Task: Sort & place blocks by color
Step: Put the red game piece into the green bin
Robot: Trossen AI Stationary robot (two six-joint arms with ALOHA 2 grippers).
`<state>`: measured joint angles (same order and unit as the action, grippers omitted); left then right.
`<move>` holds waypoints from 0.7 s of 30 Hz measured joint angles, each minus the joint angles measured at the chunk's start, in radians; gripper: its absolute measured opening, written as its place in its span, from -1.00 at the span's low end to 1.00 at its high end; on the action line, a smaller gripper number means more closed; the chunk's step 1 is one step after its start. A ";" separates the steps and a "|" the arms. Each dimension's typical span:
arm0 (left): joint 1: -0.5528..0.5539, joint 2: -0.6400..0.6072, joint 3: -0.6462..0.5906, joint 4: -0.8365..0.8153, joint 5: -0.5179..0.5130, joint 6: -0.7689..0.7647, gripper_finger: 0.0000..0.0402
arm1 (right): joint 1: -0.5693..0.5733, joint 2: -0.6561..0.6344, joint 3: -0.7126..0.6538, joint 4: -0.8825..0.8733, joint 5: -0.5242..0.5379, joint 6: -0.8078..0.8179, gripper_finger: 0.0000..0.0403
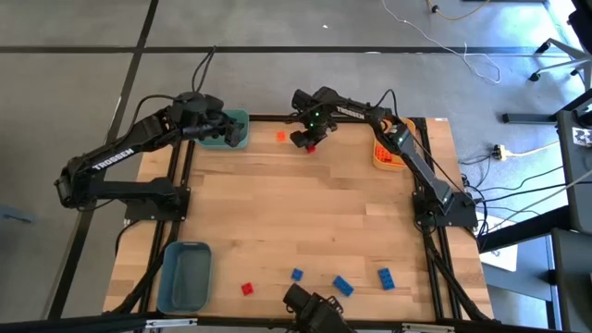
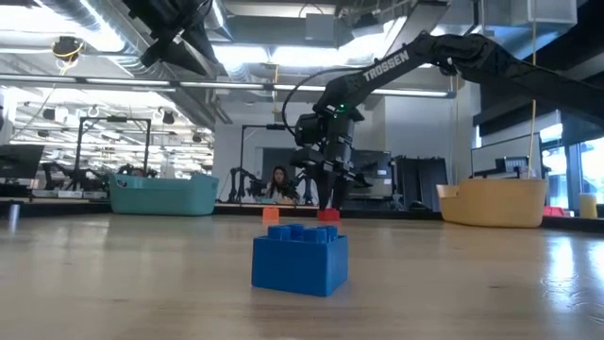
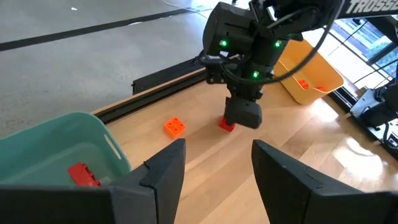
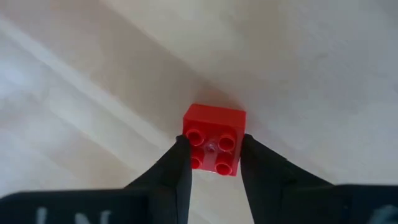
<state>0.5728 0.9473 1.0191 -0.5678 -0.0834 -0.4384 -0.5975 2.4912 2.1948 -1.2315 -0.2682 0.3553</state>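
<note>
A small red block (image 4: pixel 214 127) stands studs-up on the table near its far edge, with my right gripper (image 4: pixel 214 152) shut on it from above; it also shows in the high view (image 1: pixel 311 147). An orange block (image 1: pixel 281 136) lies just left of it. My left gripper (image 3: pixel 217 158) hangs open over the teal bin (image 1: pixel 242 118) at the far left, holding nothing. Another red block (image 3: pixel 83 175) lies inside that bin. Near the front edge lie three blue blocks (image 1: pixel 343 285) and a red one (image 1: pixel 247 289). My right gripper pinches the red block between its two fingers, one fingertip (image 4: pixel 183 155) on each of two opposite side faces (image 4: pixel 239 140). The fingers come from above, pointing steeply down. The block sits level with its studs up, its base on the table.
A yellow-orange bin (image 1: pixel 384 153) with orange blocks inside stands at the far right, close to my right arm. A grey-blue bin (image 1: pixel 184 275) sits at the front left. The middle of the wooden table is bare. A person sits in the room beyond the table.
</note>
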 joint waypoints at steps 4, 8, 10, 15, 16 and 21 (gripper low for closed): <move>0.000 0.000 0.000 0.000 0.000 0.004 -0.12 | 0.024 0.002 0.000 0.000 -0.023 -0.054 -0.45; 0.000 0.000 0.000 0.000 0.000 0.004 -0.12 | 0.048 0.002 0.001 -0.004 -0.008 -0.086 -0.47; 0.000 0.000 0.000 0.000 0.000 0.004 -0.12 | 0.055 0.002 0.001 -0.006 -0.014 -0.092 -0.47; 0.000 0.000 0.000 0.000 0.000 0.004 -0.12 | 0.075 0.003 0.001 -0.011 -0.045 -0.077 -0.46; 0.000 0.000 0.000 0.000 0.000 0.004 -0.12 | 0.080 0.004 0.007 -0.013 -0.046 -0.073 -0.47; 0.000 0.000 0.000 0.000 0.000 0.004 -0.12 | 0.118 0.005 0.066 -0.008 -0.047 -0.045 -0.46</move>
<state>0.5724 0.9474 1.0191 -0.5682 -0.0834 -0.4339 -0.4799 2.4962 2.2606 -1.2399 -0.3153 0.3106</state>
